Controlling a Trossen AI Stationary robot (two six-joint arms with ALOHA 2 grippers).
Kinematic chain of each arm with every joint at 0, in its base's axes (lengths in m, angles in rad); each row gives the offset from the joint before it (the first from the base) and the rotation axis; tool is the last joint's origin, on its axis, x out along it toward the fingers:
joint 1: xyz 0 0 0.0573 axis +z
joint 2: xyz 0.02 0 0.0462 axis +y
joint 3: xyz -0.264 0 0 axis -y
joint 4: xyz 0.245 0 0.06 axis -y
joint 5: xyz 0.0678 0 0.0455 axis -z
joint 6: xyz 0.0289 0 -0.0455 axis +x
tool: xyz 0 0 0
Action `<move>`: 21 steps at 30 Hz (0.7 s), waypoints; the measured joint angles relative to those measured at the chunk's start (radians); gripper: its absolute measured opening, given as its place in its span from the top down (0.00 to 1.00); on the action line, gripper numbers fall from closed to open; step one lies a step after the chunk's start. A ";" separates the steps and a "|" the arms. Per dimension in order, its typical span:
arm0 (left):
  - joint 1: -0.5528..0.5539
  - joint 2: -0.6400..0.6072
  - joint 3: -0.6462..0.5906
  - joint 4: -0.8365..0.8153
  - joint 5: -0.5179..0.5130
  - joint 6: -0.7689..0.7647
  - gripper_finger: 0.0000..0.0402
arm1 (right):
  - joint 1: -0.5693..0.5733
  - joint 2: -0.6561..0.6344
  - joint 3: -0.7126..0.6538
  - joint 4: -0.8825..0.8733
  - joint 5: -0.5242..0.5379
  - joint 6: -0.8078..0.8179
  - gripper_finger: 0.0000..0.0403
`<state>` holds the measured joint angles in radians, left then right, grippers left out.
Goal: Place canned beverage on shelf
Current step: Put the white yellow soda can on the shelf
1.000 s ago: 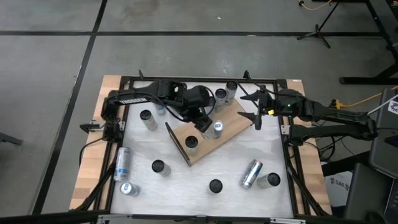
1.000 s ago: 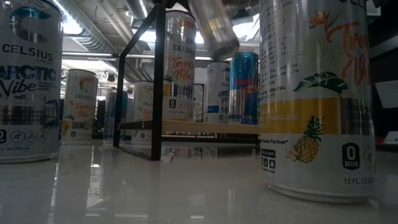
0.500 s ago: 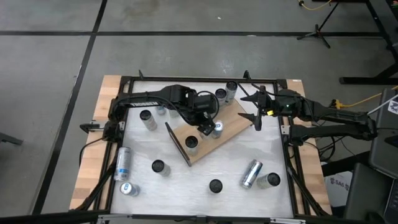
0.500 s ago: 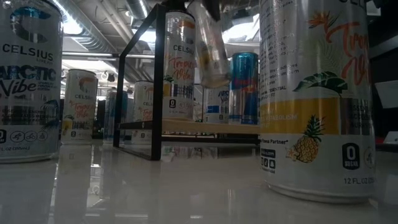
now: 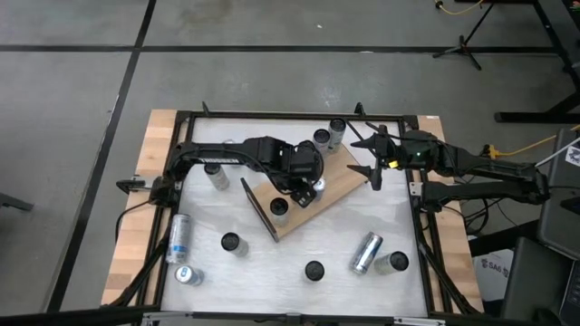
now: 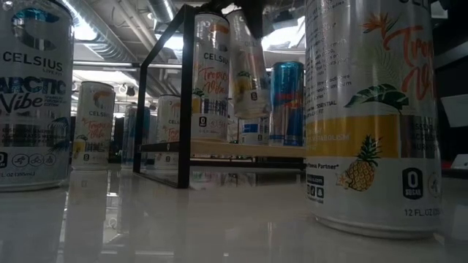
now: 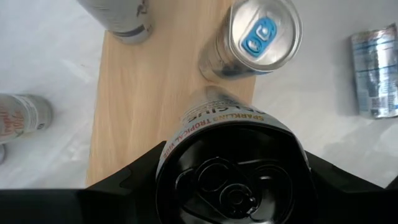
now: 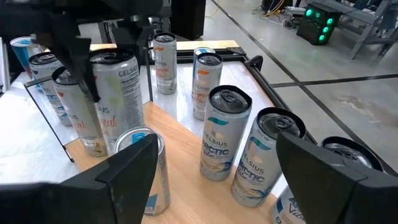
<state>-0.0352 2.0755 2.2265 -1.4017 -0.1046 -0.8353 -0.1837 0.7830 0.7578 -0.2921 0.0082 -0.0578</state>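
Note:
My left gripper (image 5: pixel 304 174) is over the shelf (image 5: pixel 337 184), a light wood board with a dark end panel (image 5: pixel 258 210), and is shut on a white Celsius can (image 6: pixel 247 69). In the left wrist view the can's black top (image 7: pixel 233 183) sits between the fingers, above the board (image 7: pixel 137 106). The can hangs just beside a blue-tabbed can (image 7: pixel 261 37) that stands on the board. My right gripper (image 5: pixel 374 163) waits open at the shelf's far right end with nothing between its fingers. My left gripper pinches the can by its upper end, just below the top rim (image 7: pixel 186 134), between its two fingers (image 7: pixel 124 183). The fingers come from above, pointing steeply down. The can hangs nearly upright below them, its bottom (image 6: pixel 252 113) clear of the board.
Another can (image 5: pixel 279 208) stands on the shelf near the dark panel. Upright cans (image 5: pixel 230 243) (image 5: pixel 314 270) (image 5: pixel 215 172) and lying ones (image 5: pixel 179 237) (image 5: pixel 366 252) are scattered over the white table. Two more (image 5: pixel 329 136) stand at the far edge. A black frame (image 5: pixel 299 116) rims the table.
My left gripper has come down, over the shelf, still shut on the can. The can has swung from a strong tilt to nearly upright and hangs lower, closer to the board.

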 joint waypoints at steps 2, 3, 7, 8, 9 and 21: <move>-0.006 0.007 0.000 -0.002 -0.005 0.005 0.40 | 0.000 0.000 0.000 -0.001 0.000 0.000 0.21; -0.009 0.016 0.000 -0.001 -0.007 0.005 0.40 | 0.000 0.000 0.000 -0.001 0.000 0.000 0.21; -0.018 0.030 0.000 -0.002 -0.010 0.007 0.40 | 0.000 0.000 0.000 -0.004 0.000 0.000 0.21; -0.019 0.034 0.000 0.000 -0.011 0.007 0.40 | 0.000 0.000 0.000 -0.004 0.000 0.000 0.21; -0.020 0.038 0.000 0.000 -0.011 0.008 0.40 | 0.000 0.000 0.000 -0.004 0.000 0.000 0.21; -0.040 0.076 0.000 -0.012 -0.018 0.007 0.40 | 0.000 0.000 0.000 -0.004 0.000 0.000 0.21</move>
<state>-0.0753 2.1513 2.2265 -1.4136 -0.1227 -0.8284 -0.1837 0.7834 0.7578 -0.2962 0.0082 -0.0578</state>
